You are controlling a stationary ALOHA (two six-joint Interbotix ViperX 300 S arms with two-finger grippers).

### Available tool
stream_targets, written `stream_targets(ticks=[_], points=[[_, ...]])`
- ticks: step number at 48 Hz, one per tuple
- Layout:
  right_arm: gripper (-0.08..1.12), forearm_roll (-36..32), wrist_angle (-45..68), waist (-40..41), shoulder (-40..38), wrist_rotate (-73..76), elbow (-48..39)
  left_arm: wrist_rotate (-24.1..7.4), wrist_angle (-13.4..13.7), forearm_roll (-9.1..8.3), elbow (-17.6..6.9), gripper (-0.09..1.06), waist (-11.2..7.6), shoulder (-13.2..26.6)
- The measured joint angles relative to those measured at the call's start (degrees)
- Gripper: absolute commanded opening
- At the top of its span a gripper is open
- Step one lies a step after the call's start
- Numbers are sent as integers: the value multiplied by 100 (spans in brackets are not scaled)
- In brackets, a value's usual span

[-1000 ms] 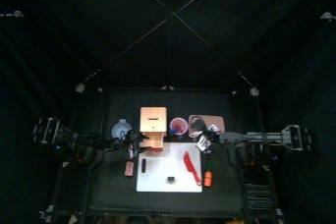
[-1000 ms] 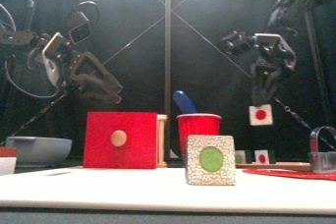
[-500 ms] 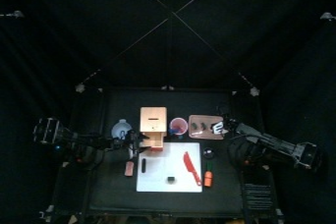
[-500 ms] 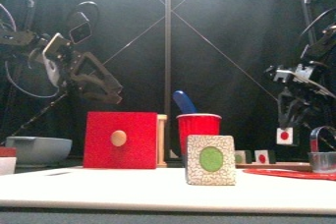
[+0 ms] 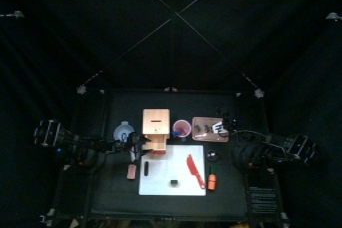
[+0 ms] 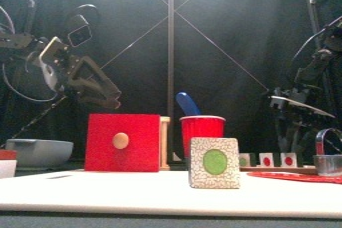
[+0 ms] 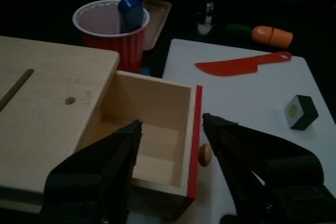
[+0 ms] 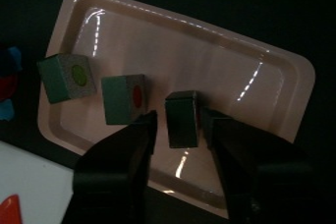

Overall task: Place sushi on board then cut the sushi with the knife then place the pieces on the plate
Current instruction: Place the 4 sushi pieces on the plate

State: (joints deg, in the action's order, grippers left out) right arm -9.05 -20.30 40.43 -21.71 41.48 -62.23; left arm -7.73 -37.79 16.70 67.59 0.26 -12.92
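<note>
- State, right gripper (image 8: pixel 182 122): my jaws are opening, clear of two opposite side faces of a dark green sushi piece (image 8: pixel 186 108). I judge it merely flanked, not pinched, though the gaps are hard to make out.
- Location of that piece: it is on the pink tray (image 8: pixel 256 85), upright.
- Governing relation: the green-centred piece (image 8: pixel 69 76) and the red-centred piece (image 8: pixel 128 97) already lie on the tray in a row to one side of that piece. The red-centred one is just beside it, but apart. My jaws open along that same row, so one jaw swings toward the red-centred piece. Bare tray floor lies on the other side.
- Judgement: the release calls for a straight lift.
- Work left: one uncollected piece (image 6: pixel 214 162) stands on the white cutting board (image 5: pixel 160 167), cut face toward the table front, near the red toy knife (image 7: pixel 243 64). From the tray it lies toward the front and the table's middle.
- State, left gripper (image 7: pixel 178 154): jaws spread wide, empty, above the open drawer of the wooden box (image 7: pixel 53 81). It looks slightly the nearer to the uncollected piece.
</note>
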Motion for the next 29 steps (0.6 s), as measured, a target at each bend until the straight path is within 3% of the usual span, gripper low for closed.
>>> stream_targets(ticks=[12, 20, 23, 29], points=[[94, -88, -606, -272, -712, -88, 352, 18, -9, 0, 9, 89, -9, 0], [94, -343, -712, -2013, -1204, -246, 448, -9, 0, 0, 0, 89, 0, 0], [94, -325, -729, -2936, -1011, -185, 589, -9, 0, 0, -18, 89, 0, 9], [94, -141, -826, -3964, -202, -53, 1090, -9, 0, 0, -114, 89, 35, 35]])
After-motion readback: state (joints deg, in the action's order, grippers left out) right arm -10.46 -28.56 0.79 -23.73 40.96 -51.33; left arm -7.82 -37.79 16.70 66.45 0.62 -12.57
